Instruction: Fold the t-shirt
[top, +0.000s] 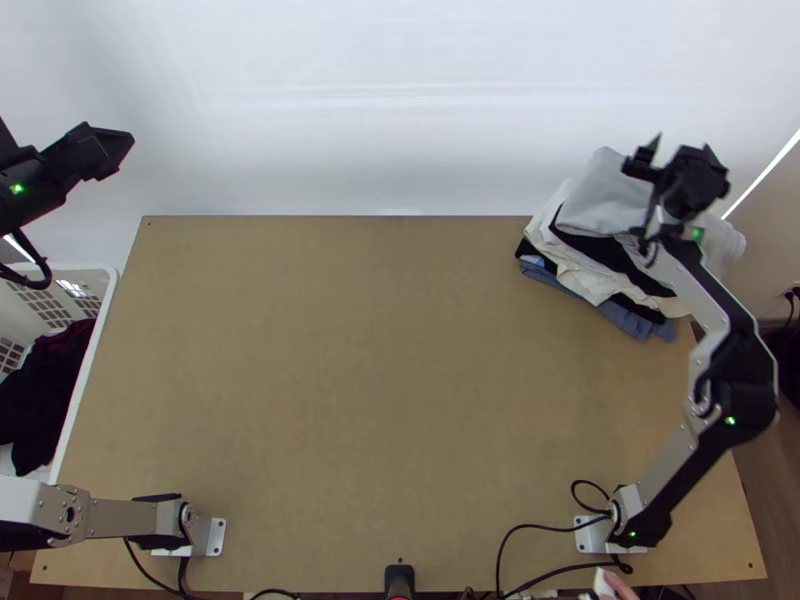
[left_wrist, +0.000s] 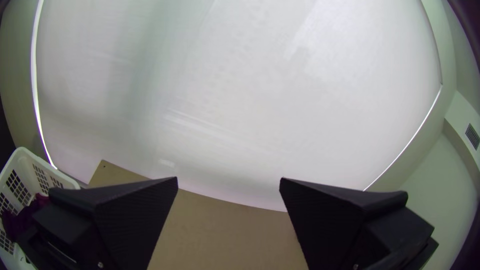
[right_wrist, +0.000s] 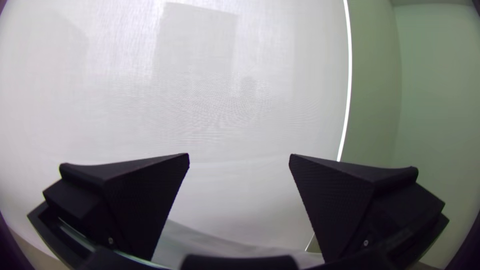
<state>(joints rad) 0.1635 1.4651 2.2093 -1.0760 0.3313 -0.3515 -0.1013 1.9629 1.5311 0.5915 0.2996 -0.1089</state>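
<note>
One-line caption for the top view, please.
Open right gripper over a clothes stack at the table's far right corner; left gripper at far left, beyond a basket of dark garments.

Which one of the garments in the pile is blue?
It is the lowest garment, whose blue edge sticks out from under all the others. The garments above it are pale or black.
</note>
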